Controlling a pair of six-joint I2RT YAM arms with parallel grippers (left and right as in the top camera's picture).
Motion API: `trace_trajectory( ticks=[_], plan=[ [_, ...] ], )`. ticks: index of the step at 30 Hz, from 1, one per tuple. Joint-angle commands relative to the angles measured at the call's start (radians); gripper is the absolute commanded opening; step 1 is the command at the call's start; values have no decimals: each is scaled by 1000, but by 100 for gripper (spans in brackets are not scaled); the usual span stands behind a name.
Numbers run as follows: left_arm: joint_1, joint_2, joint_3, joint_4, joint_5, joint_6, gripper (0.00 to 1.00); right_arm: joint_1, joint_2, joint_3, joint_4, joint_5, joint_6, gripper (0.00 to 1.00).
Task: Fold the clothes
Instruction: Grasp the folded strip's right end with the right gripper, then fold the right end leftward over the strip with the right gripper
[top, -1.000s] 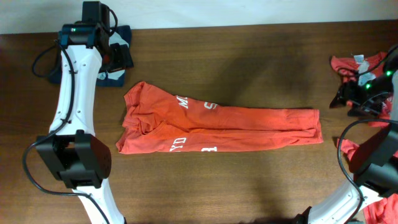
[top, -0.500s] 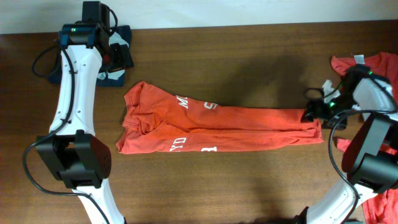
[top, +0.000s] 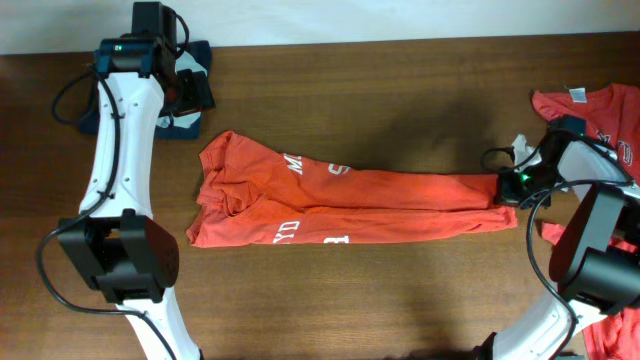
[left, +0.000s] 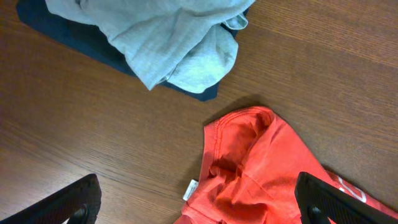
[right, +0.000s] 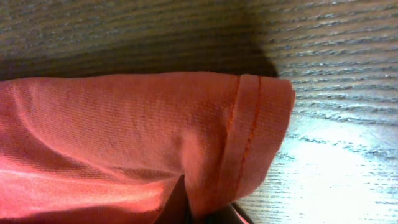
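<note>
step in hand: crosswise fold of orange t-shirt (top: 380, 200), laid out as a long narrow strip across mid-table (top: 380, 90), collar end left, hem end right. right gripper (top: 510, 185) reaching in low from the right edge, clamped shut on the hem (right: 249, 137) corner. next move judged: lifting that end and carrying it leftward over the collar without dragging the strip. left gripper (left: 198, 180) spread wide, holding nothing, hovering above the collar beside grey and navy garments (left: 168, 43).

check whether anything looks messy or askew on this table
The orange shirt is folded into a long strip, but its collar end is bunched and flares wider. A grey garment lies crumpled on a dark-blue cloth.
</note>
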Motion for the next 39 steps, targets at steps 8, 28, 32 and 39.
trace_trajectory(
  ticks=[8, 28, 32, 39],
  plan=[
    [0, 7, 3, 2, -14, 1, 99, -114, 23, 132, -25, -7, 3, 4],
    [0, 7, 3, 2, -14, 1, 99, -11, 21, 591, -467, 25, 47, 4],
    [0, 7, 3, 2, -14, 1, 99, 158, 21, 591, -538, -37, 68, 4],
    [0, 7, 3, 2, -14, 1, 99, 410, 23, 576, -528, -34, 162, 4]
  ],
)
